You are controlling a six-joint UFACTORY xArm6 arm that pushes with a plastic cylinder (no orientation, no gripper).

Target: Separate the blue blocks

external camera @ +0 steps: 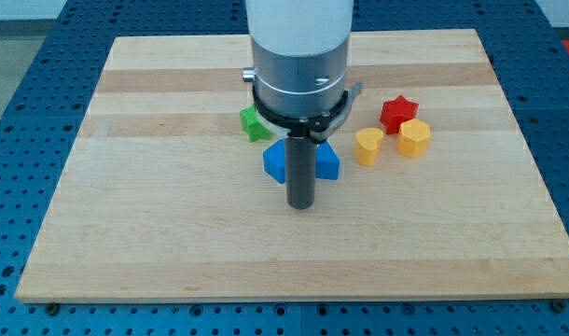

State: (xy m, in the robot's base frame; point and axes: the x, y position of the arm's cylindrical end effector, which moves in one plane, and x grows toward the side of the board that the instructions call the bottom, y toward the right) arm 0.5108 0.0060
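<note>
Two blue blocks lie near the board's middle, side by side. The left blue block (275,161) and the right blue block (327,161) show on either side of my dark rod. My tip (301,205) rests on the board just below the two blue blocks, in line with the gap between them. The rod hides the inner edges of both blocks, so I cannot tell whether they touch each other.
A green block (254,123) lies above-left of the blue pair, partly behind the arm. A yellow heart-like block (367,146), a yellow block (414,137) and a red star block (397,112) cluster at the right. The wooden board (126,233) ends on blue perforated table.
</note>
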